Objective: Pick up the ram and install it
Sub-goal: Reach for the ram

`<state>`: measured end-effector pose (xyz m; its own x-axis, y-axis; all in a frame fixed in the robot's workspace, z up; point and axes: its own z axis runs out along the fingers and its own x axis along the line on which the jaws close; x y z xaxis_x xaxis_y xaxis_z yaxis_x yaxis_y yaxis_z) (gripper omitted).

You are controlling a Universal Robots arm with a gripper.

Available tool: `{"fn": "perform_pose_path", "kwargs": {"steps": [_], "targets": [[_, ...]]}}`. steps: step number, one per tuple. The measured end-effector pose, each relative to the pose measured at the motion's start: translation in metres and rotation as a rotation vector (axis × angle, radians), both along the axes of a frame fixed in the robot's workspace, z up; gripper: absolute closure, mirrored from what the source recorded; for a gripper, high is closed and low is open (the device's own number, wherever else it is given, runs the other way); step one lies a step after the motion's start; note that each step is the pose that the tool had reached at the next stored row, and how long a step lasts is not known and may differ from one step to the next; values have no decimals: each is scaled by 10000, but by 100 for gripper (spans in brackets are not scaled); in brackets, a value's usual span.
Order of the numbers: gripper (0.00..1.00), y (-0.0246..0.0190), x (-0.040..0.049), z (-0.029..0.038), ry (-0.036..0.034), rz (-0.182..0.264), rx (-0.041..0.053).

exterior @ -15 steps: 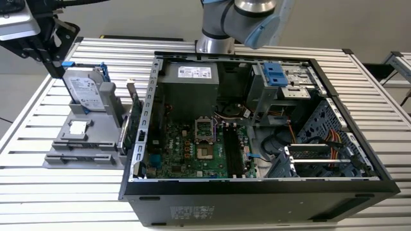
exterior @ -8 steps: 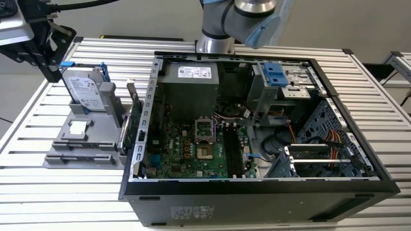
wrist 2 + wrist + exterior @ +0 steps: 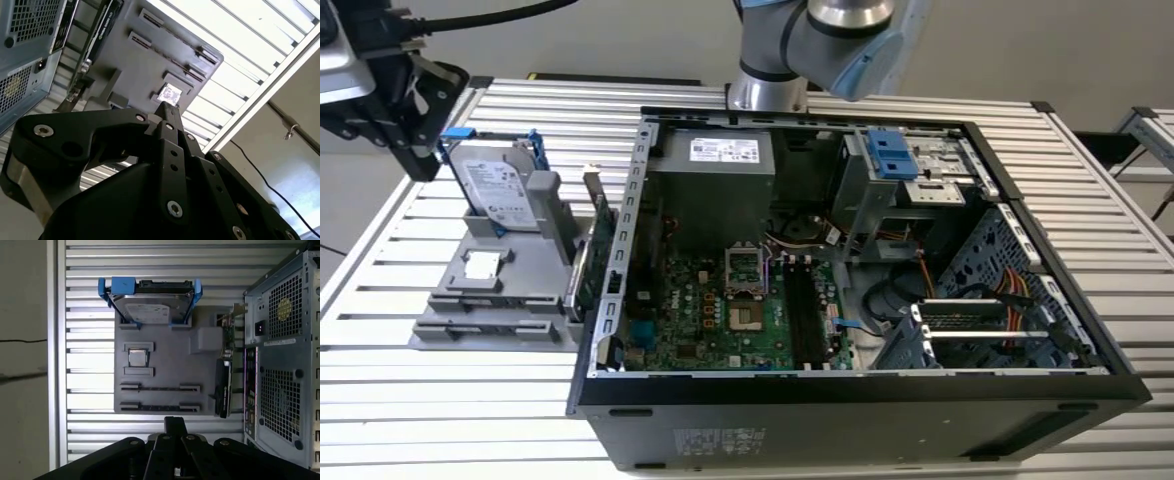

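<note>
in the exterior view, your arm [image 3: 827, 40] rose behind the open computer case [image 3: 854, 430], which lay on its side on the slatted counter [image 3: 454, 420]. the jaws hung at the exterior view's left, just beside the upright hard drive [image 3: 500, 185] with blue clips and outside the case. that drive stood on a grey tray [image 3: 447, 300] with a small processor chip [image 3: 480, 265] lying flat and a green circuit card [image 3: 587, 270] on edge next to the case wall. the ram [image 3: 807, 312], as far as i could tell, was the long dark stick seated in the memory slots on the motherboard [image 3: 707, 320], well apart from the jaws

in the second wrist view, you had the jaws pressed together, with the fingertips [image 3: 167, 112] meeting and nothing pinched between them. beyond them lay the tray [image 3: 145, 70] with the chip [image 3: 171, 93] and two long holder slots [image 3: 150, 19]. the case's vented back panel [image 3: 25, 50] stood close by

in the first wrist view, you looked down on the tray [image 3: 165, 365]. it showed the drive [image 3: 150, 307], the chip [image 3: 138, 358], the card [image 3: 223, 390] and two long slots [image 3: 160, 388] showing as thin dark lines. the closed fingertips [image 3: 175, 424] hung near the tray's edge by those slots, touching nothing
</note>
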<state>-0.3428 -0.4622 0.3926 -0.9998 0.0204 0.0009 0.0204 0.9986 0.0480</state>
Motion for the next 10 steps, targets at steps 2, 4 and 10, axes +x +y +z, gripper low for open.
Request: {"fn": "perform_pose_path", "kwargs": {"steps": [2, 4, 10], "targets": [[100, -27, -2, 0, 0, -20, 1], [100, -51, -5, 0, 0, -45, 0], [100, -131, -9, 0, 0, -135, 0]]}}
